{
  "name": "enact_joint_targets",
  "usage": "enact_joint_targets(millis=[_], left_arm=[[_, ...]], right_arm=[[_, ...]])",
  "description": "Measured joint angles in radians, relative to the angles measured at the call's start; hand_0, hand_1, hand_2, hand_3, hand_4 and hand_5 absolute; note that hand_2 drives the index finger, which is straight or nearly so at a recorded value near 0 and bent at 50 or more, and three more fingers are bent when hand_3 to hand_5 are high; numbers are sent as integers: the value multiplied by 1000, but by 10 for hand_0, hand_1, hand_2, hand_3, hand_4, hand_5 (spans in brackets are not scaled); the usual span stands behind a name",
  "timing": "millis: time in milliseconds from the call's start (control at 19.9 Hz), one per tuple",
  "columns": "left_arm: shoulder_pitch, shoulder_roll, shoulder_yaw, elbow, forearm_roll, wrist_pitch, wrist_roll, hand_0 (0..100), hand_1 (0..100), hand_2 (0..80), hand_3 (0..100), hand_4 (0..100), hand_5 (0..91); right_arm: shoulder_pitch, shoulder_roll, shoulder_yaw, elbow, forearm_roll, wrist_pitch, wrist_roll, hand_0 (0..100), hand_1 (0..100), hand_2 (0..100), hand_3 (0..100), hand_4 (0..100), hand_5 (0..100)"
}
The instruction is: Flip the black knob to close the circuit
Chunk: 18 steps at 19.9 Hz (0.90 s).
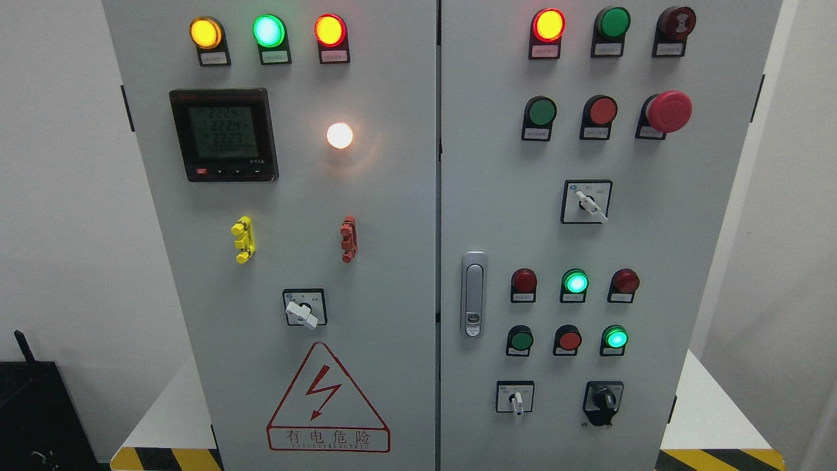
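Against white walls stands a grey cabinet on a pale plinth with hazard stripes. At ten o'clock, its meter digits read dimly; button labels are illegible. At five o'clock sits the black knob. Neither robot hand appears, so their state cannot be told.

1. Black knob sits low on the right door, w/ nothing in front of it; approach from straight ahead is unblocked.
2. Nearest neighbours: white selector to its left, well apart; green lit button and red button just above.
3. Bare panel lies right of the knob up to the door edge.
4. Below, striped platform edge juts fwd, limiting low approach.
5. Door handle protrudes further left, near the centre seam.
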Motion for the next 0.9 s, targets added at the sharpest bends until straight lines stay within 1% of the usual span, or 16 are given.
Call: enact_joint_targets(millis=[101, 151, 201, 352, 402, 452, 553, 653, 905], left_arm=[[0, 0, 0, 0, 0, 0, 0, 0, 0, 0, 47, 23, 0], [0, 0, 0, 0, 0, 0, 0, 0, 0, 0, 47, 22, 0], [0, 0, 0, 0, 0, 0, 0, 0, 0, 0, 47, 22, 0], [0, 0, 0, 0, 0, 0, 0, 0, 0, 0, 48, 23, 0], [0, 0, 0, 0, 0, 0, 0, 0, 0, 0, 48, 23, 0], [0, 0, 0, 0, 0, 0, 0, 0, 0, 0, 48, 23, 0], [0, 0, 0, -1, 0, 0, 0, 0, 0, 0, 48, 23, 0], [0, 0, 0, -1, 0, 0, 0, 0, 0, 0, 48, 24, 0], [0, 0, 0, -1, 0, 0, 0, 0, 0, 0, 48, 23, 0]], right_arm=[[-29, -1, -11, -37, 107, 25, -1, 0, 322, 790, 973, 730, 780], [-44, -4, -16, -57, 169, 54, -6, 0, 290, 819, 991, 744, 798], [-57, -6, -20, -76, 220, 80, 5, 0, 272, 831, 1000, 751, 803], [-94, -13, -30, -128, 351, 122, 61, 0, 166, 857, 1000, 750, 809], [-104, -15, -32, -141, 390, 128, 71, 0, 88, 863, 1000, 749, 808], [-117, -17, -34, -155, 429, 134, 84, 0, 12, 868, 1000, 780, 807], [-141, -21, -35, -179, 495, 150, 112, 0, 0, 873, 1000, 781, 807], [-167, -24, -28, -198, 548, 182, 144, 0, 0, 875, 1000, 782, 808], [-264, -30, 23, -228, 656, 283, 210, 0, 0, 879, 1000, 782, 813]])
